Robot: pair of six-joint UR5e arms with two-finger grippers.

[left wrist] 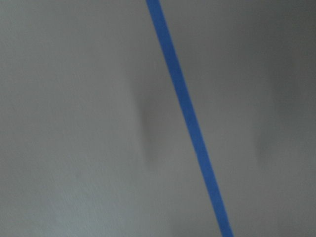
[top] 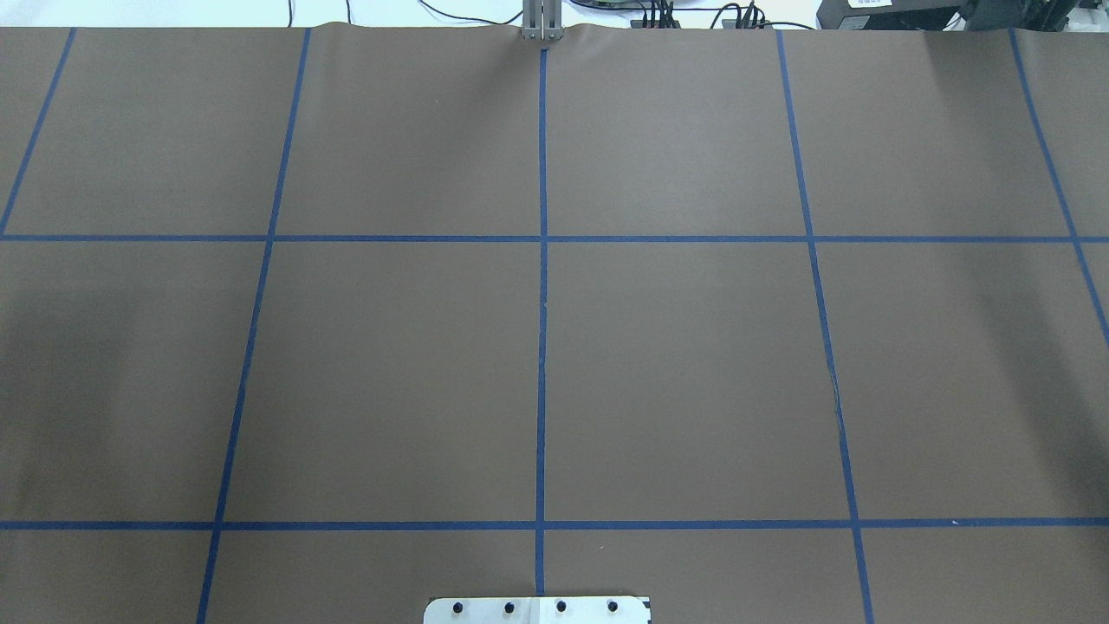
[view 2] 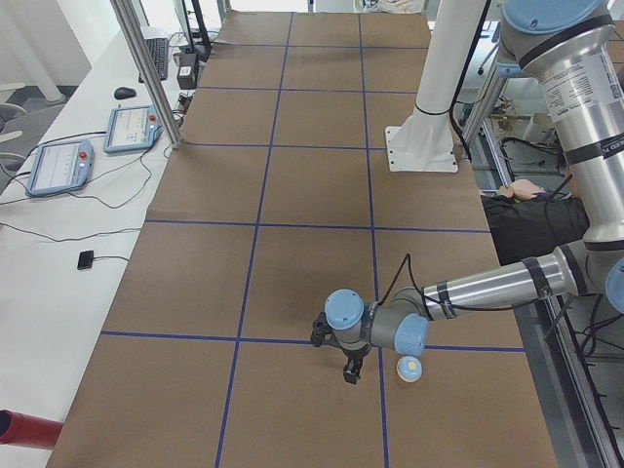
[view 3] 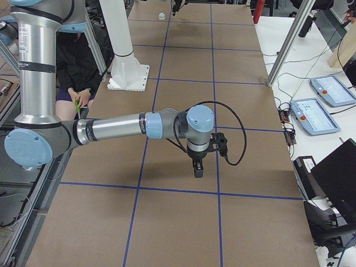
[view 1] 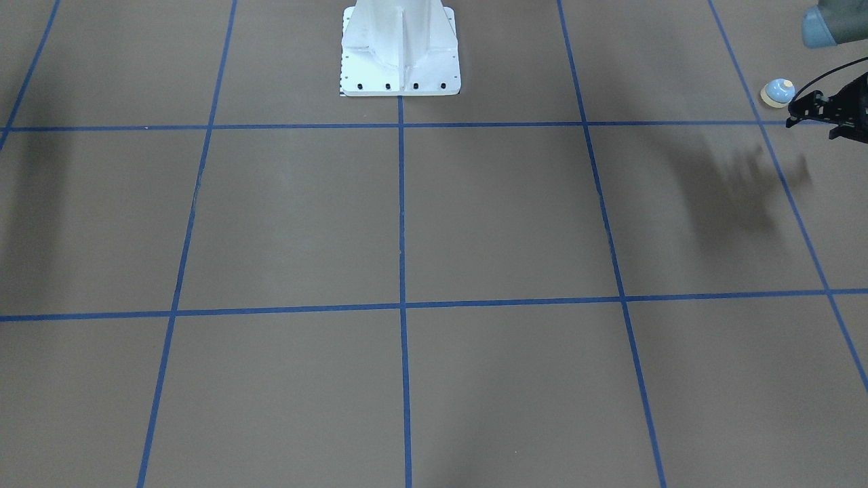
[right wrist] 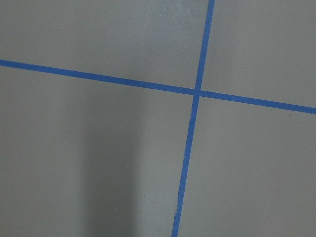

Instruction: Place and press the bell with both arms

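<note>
You could see the bell [view 2: 410, 369] standing upright on the table [view 2: 292, 185], near its end on the robot's left and toward the robot's edge. The left gripper [view 2: 351, 374] pointed down just beside the bell without touching it. You could tell its fingers were apart. The right gripper [view 3: 198, 172] pointed down toward the table's opposite end, well apart from the bell, and its fingers too were apart.

Left fingers [view 1: 810, 107] half cut by frame edge, tape line [left wrist: 185, 113] blurred, bell [view 3: 161, 16] tiny
</note>
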